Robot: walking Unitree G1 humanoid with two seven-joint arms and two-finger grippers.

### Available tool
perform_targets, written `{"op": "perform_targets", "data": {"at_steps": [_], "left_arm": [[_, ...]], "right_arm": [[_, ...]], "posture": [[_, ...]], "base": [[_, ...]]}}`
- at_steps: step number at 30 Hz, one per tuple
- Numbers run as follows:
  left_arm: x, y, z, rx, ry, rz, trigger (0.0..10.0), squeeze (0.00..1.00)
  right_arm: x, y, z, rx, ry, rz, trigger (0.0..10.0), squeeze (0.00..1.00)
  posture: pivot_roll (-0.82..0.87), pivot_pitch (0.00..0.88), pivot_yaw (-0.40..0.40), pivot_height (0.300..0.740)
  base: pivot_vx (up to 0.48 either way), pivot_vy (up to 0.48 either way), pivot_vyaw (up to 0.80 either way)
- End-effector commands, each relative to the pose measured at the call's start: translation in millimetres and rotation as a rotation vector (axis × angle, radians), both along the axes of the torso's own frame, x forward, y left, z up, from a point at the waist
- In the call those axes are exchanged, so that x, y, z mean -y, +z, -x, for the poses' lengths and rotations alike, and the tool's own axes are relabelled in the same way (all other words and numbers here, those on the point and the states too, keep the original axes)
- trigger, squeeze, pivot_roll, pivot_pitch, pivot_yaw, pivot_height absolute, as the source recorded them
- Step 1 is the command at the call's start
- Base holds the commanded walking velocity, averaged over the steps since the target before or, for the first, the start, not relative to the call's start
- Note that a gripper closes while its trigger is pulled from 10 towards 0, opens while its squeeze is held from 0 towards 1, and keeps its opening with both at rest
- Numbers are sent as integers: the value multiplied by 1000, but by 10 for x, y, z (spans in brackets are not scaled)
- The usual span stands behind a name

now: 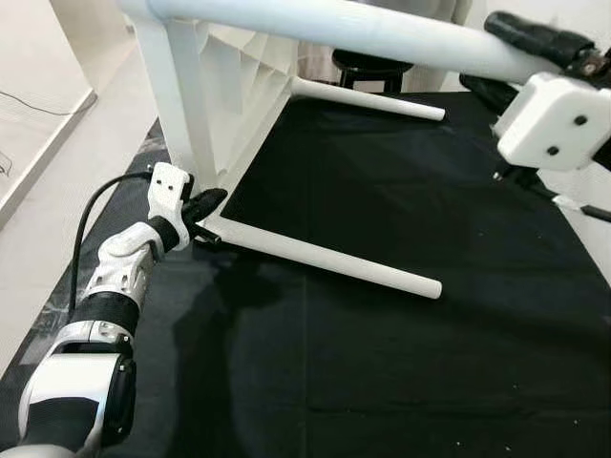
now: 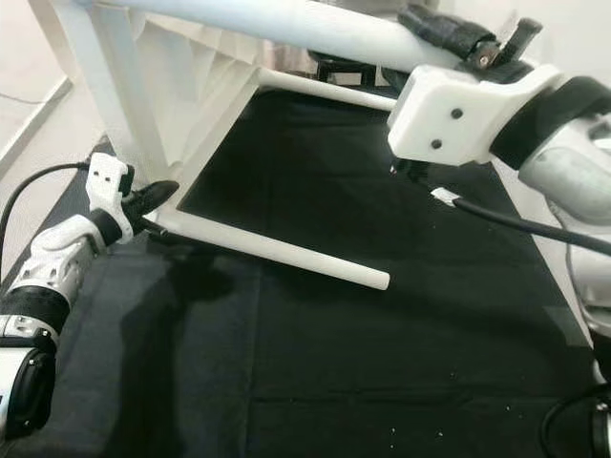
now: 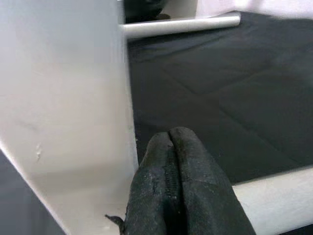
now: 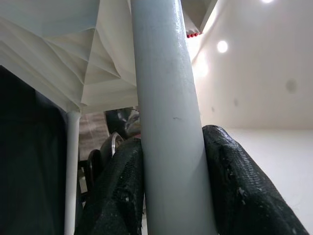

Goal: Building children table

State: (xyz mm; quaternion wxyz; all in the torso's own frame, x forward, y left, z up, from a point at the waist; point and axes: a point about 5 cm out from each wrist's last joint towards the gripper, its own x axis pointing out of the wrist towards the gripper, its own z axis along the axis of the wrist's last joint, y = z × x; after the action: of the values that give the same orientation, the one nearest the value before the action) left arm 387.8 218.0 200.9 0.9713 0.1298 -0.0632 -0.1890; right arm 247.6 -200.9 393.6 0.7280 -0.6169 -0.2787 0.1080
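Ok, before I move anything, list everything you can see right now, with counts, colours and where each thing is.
white plastic children's table: one, white, tipped on its side on the black cloth, ribbed underside facing right.
white round table legs: three visible, white; two low over the cloth, one raised across the top.
black cloth mat: one, black, covering the worktop under the table.
dark round stool: one, black, behind the table.
pale floor: beige, left of the cloth.
left hand: black fingers shut, at the near table corner.
right hand: black fingers clamped on the raised leg.
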Motion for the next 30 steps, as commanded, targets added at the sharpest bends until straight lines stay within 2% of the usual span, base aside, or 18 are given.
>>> {"op": "perform_targets", "data": {"at_steps": [1,5,7,9,10,11,12,13,15,16,18,22,24,25,27,28,29,30], "left_arm": [[-832,54,166,10,412,-19,10000,0],[-868,161,160,43,421,-41,10000,0],[-946,537,142,143,422,-85,10000,0],[-946,537,142,143,422,-85,10000,0],[-975,796,141,209,419,-109,10000,0],[-975,796,141,209,419,-109,10000,0],[-986,1060,149,275,410,-132,10000,0],[-986,1060,149,275,410,-132,10000,0],[-957,1428,175,376,387,-165,10000,0],[-957,1428,175,376,387,-165,10000,0],[-894,1651,192,441,354,-187,10000,0],[-863,1723,197,461,338,-196,10000,0],[-807,1829,202,484,305,-223,10000,0],[-807,1829,202,484,305,-223,10000,0],[-759,1938,208,495,278,-258,10000,0],[-749,1977,212,498,272,-267,10000,0],[-749,1977,212,498,272,-267,10000,0],[-730,2044,220,508,267,-280,10000,0]], "right_arm": [[331,73,2,-2,-108,-136,0,0],[390,111,6,14,-132,-163,0,0],[504,219,16,56,-179,-199,0,0],[504,219,16,56,-179,-199,0,0],[560,290,24,85,-200,-218,0,0],[560,290,24,85,-200,-218,0,0],[606,352,30,109,-217,-233,0,0],[606,352,30,109,-217,-233,0,0],[687,432,37,142,-251,-272,0,0],[687,432,37,142,-251,-272,0,0],[772,457,38,150,-285,-322,0,0],[822,459,39,149,-305,-355,0,0],[991,392,40,111,-376,-476,0,0],[991,392,40,111,-376,-476,0,0],[1215,211,50,47,-456,-726,0,0],[1274,137,56,25,-476,-813,0,0],[1274,137,56,25,-476,-813,0,0],[1312,3,47,-21,-486,-923,0,0]], "posture": [[-246,182,84,740],[-244,180,84,740],[-230,174,89,740],[-230,174,89,740],[-225,171,90,740],[-225,171,90,740],[-216,166,94,740],[-216,166,94,740],[-205,159,99,740],[-205,159,99,740],[-196,150,105,740],[-196,150,105,740],[-186,143,112,740],[-186,143,112,740],[-174,139,118,740],[-171,139,123,740],[-171,139,123,740],[-165,139,124,740]], "base": [[0,0,0],[0,0,0],[0,0,0],[0,0,0],[0,0,0],[0,0,0],[0,0,0],[0,0,0],[0,0,0],[0,0,0],[0,0,0],[0,0,0],[0,0,0],[0,0,0],[0,0,0],[0,0,0],[0,0,0],[0,0,0]]}}
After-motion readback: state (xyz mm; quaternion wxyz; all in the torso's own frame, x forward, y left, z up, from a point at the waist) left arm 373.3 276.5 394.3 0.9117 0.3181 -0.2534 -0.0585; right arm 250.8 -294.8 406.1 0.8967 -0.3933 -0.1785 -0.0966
